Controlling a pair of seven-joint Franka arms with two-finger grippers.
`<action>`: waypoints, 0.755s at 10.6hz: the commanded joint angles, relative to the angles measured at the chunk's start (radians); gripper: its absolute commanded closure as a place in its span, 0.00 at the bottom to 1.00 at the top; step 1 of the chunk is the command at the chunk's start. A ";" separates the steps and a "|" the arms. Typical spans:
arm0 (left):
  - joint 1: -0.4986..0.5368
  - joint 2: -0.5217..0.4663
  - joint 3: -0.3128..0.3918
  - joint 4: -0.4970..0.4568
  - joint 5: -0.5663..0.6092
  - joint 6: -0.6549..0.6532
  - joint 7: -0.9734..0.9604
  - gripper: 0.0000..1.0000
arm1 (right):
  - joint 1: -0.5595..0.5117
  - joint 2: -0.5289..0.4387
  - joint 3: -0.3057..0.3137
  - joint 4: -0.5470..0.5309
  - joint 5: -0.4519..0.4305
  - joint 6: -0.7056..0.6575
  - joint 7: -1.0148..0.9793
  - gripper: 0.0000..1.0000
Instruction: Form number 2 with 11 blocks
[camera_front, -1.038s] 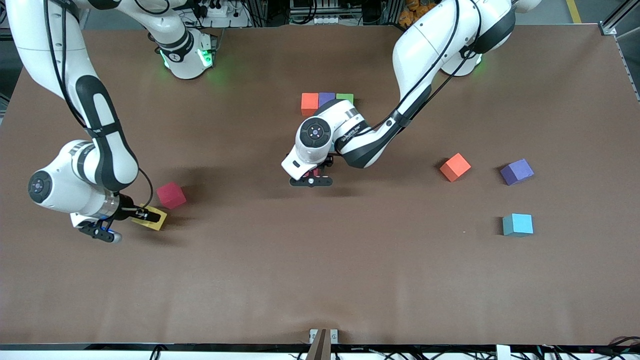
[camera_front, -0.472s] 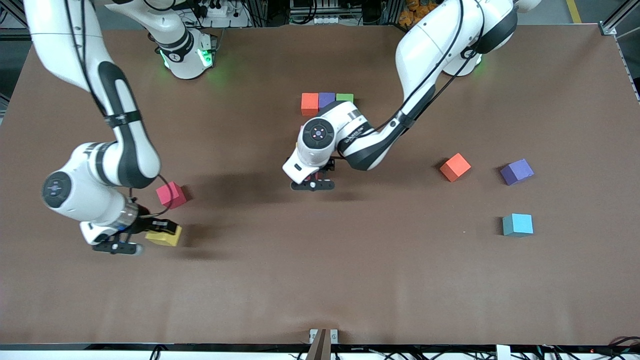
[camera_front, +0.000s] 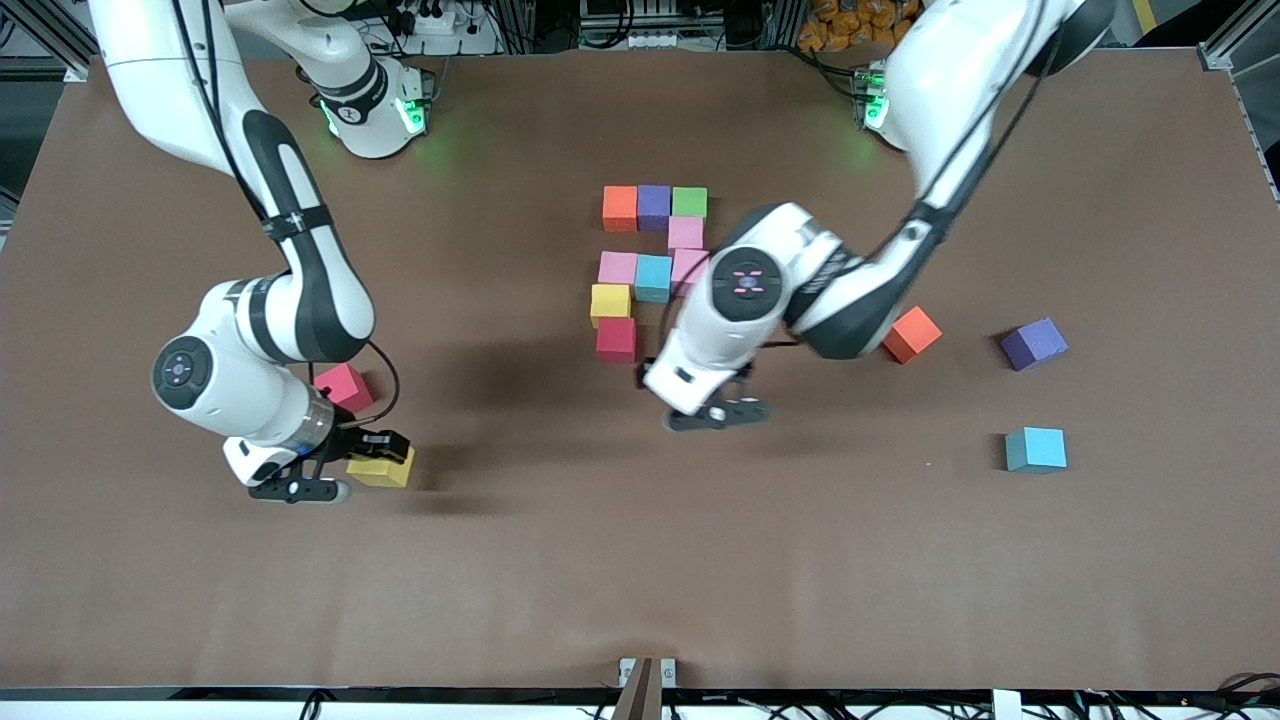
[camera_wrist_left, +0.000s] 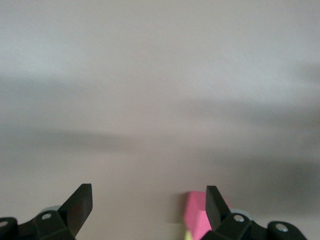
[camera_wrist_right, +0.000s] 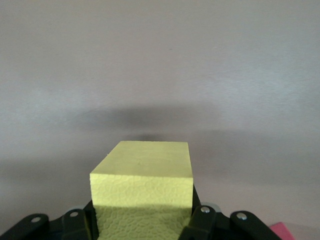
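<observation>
Front view: the right claw (camera_front: 372, 462) grips a yellow block (camera_front: 384, 469) above the worktop (camera_front: 560, 560), while the left claw (camera_front: 722, 412) hangs open near the number 2 (camera_front: 648, 262).

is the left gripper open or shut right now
Open: the left gripper has its black fingers spread wide with nothing between them, over bare brown table beside the partly built figure.

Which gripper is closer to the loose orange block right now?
Left. The left gripper, open and empty, is near the orange block; the right gripper holds a yellow block toward the right arm's end.
</observation>
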 joint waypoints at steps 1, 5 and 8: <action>0.074 -0.077 -0.002 -0.033 0.016 -0.071 0.033 0.00 | 0.066 -0.002 -0.004 0.008 0.015 0.018 0.062 0.52; 0.203 -0.193 -0.007 -0.087 0.053 -0.220 0.300 0.00 | 0.178 0.002 -0.004 0.010 0.015 0.078 0.119 0.52; 0.293 -0.328 -0.013 -0.261 0.107 -0.186 0.473 0.00 | 0.261 0.008 -0.004 0.028 0.014 0.086 0.149 0.52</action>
